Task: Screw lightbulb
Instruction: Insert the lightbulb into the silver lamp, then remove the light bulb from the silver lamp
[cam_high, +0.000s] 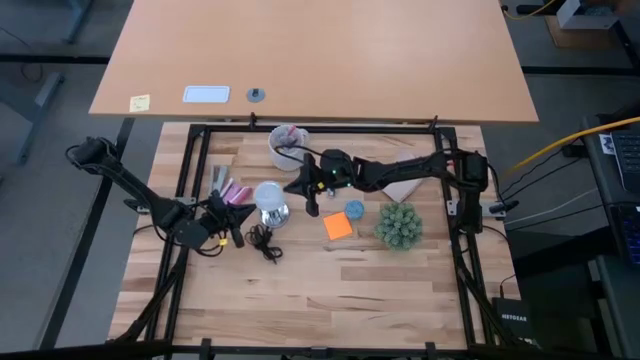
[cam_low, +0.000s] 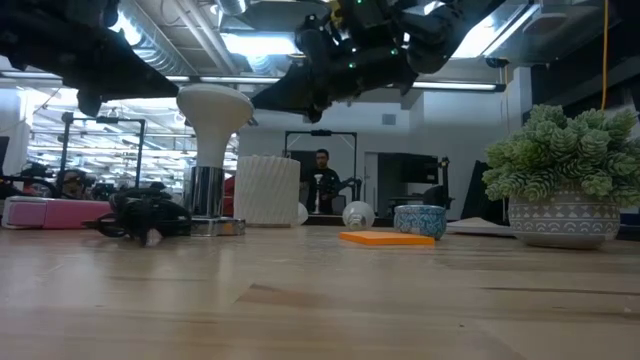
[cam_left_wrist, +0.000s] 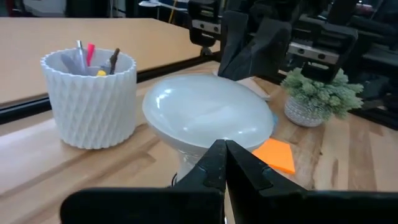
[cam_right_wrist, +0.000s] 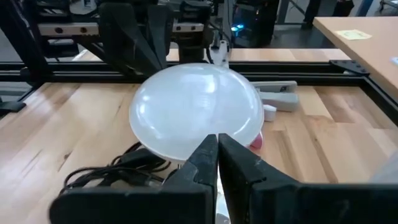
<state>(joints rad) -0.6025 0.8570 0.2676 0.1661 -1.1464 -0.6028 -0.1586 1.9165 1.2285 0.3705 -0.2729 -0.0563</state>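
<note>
The white frosted lightbulb (cam_high: 268, 194) stands upright with its narrow base in the shiny silver socket (cam_low: 207, 195), which rests on the wooden table. My left gripper (cam_high: 238, 218) is shut at the bulb's near left, level with its underside (cam_left_wrist: 225, 149). My right gripper (cam_high: 296, 186) is shut just to the bulb's right, level with the side of its dome (cam_right_wrist: 217, 140). In the low view no gap shows between the bulb (cam_low: 215, 108) and my right gripper (cam_low: 318, 104). Neither gripper holds anything.
A white cup of pens (cam_high: 286, 146) stands behind the bulb. A black cord (cam_high: 264, 243) lies coiled in front of it, and pink items (cam_high: 236, 192) lie to its left. An orange sticky note (cam_high: 338, 226), a small blue bowl (cam_high: 355, 209) and a potted plant (cam_high: 398, 226) sit to the right.
</note>
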